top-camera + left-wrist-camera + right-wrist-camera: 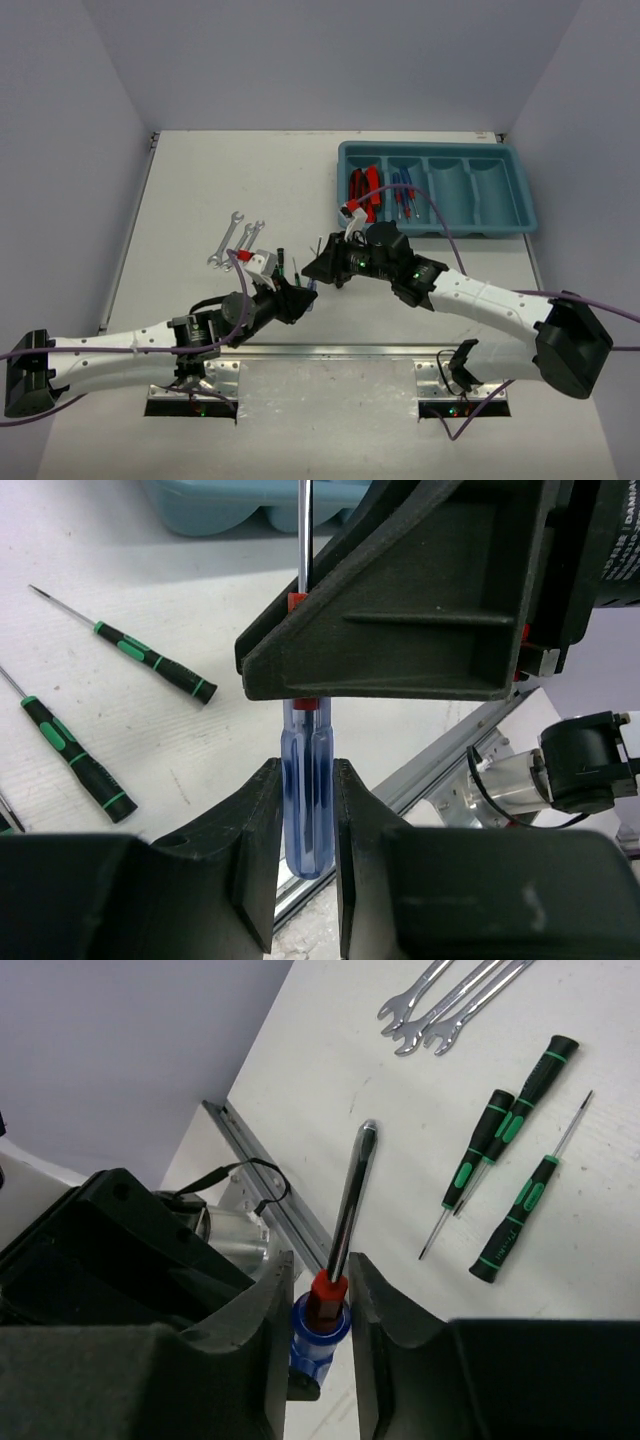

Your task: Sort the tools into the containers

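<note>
The left claw [306, 780] clamps the blue-handled screwdriver [346, 1200], the right claw [318, 1278] from three o'clock pinches its red collar [328, 1290]; a mistimed release could drop it onto the desk [200, 180]

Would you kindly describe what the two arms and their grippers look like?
The left arm and right arm both have white link covers between black joint housings dotted with small green lights. A purple cable runs along each. The left gripper and right gripper have matte black, blocky plastic fingers with angular, braced outer faces.
</note>
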